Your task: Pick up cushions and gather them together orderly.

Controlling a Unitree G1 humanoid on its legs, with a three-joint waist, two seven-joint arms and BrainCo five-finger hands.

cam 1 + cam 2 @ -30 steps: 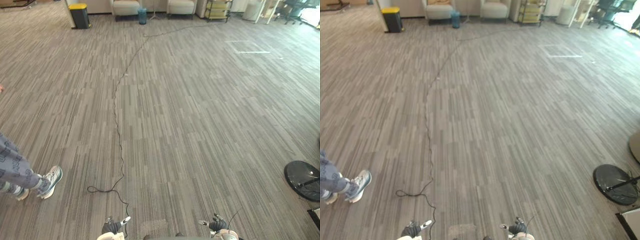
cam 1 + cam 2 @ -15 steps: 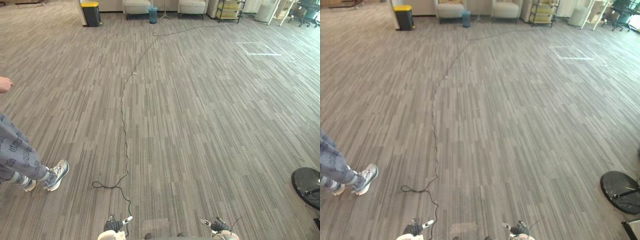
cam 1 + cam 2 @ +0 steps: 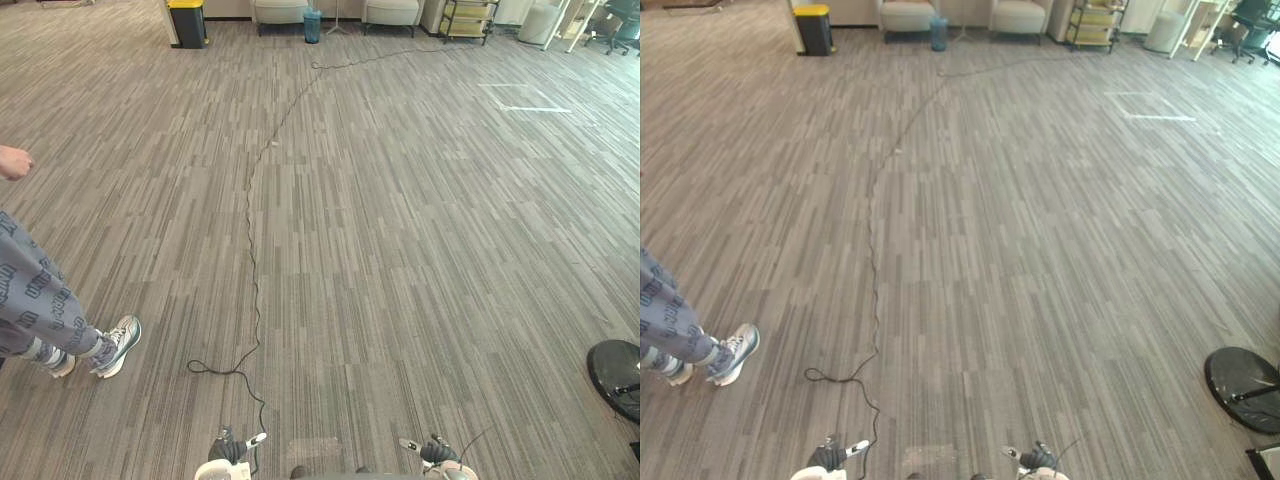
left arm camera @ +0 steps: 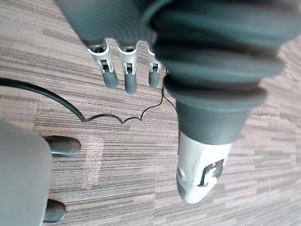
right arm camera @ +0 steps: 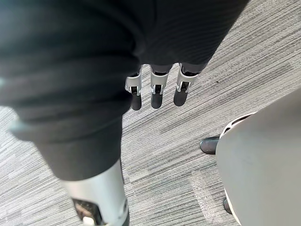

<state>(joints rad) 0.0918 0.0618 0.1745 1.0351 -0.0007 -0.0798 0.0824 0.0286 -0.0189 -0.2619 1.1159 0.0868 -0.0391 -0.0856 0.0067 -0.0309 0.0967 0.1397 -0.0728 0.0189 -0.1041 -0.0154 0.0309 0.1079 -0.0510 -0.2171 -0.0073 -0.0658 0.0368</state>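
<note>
I see no cushion on the grey striped carpet [image 3: 400, 250] ahead of me. My left hand [image 4: 129, 70] hangs over the carpet with its fingers straight and holds nothing. My right hand [image 5: 157, 89] hangs the same way above the floor, fingers straight and empty.
A person stands at the left: patterned trouser leg, sneakers [image 3: 115, 345], and a hand [image 3: 12, 160]. A black round base [image 3: 615, 375] lies at the lower right. Far back stand a yellow-lidded bin [image 3: 187, 20], two pale armchairs [image 3: 280, 10], a small blue bin [image 3: 313, 25] and a shelf cart [image 3: 468, 15].
The whole picture has shifted, so the camera has moved. More of the person shows at the left, with a hand now in view. Both my hands still hang empty.
</note>
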